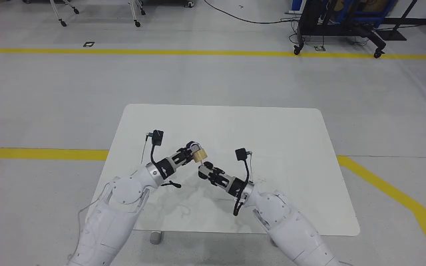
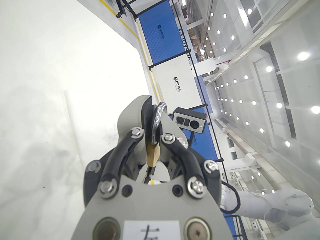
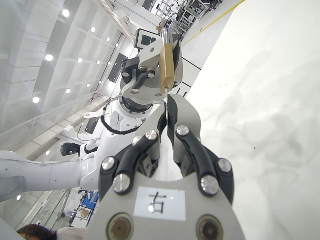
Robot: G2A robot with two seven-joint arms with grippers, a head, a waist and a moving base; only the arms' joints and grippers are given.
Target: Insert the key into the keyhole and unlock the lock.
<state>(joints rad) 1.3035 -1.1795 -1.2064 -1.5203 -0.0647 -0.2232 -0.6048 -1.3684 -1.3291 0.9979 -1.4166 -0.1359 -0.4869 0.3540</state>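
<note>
Top view placed the work above the white worktop (image 1: 286,146), just off its middle toward 10 o'clock, with both arms raised clear of the surface.

Item one, the left claw (image 1: 190,153), entered from 8 o'clock. Its padded fingers (image 2: 147,111) were pressed together on the lock (image 1: 199,155), gripping it about the shackle (image 2: 158,114) and upper body. The lock was a small rectangular brass block, flat-sided and dull yellow. The curved, polished steel shackle appeared seated shut. The keyhole face pointed toward 5 o'clock, at the other arm.

Item two, the key (image 3: 166,95), was a thin, bright metal blade, seen edge-on in the right wrist view, bridging lock and opposing claw. Its tip met the keyhole face. Depth of entry could not be determined.

Item three, the right claw (image 3: 167,109), lay close by at 5 o'clock of the lock. Its ribbed black pads (image 3: 172,117) were pinching the key's head, with the blade in line with the lock's long axis.

Assessment: the step in hand was insertion, at or just past first contact, and unlocking was not yet done. The next move would call for a straight push along the blade's line toward 11 o'clock, the left claw bracing against it, then a wrist twist. Risks: the thin blade could bend or slip if off-axis, and the smooth brass could turn in its grip under torque.
</note>
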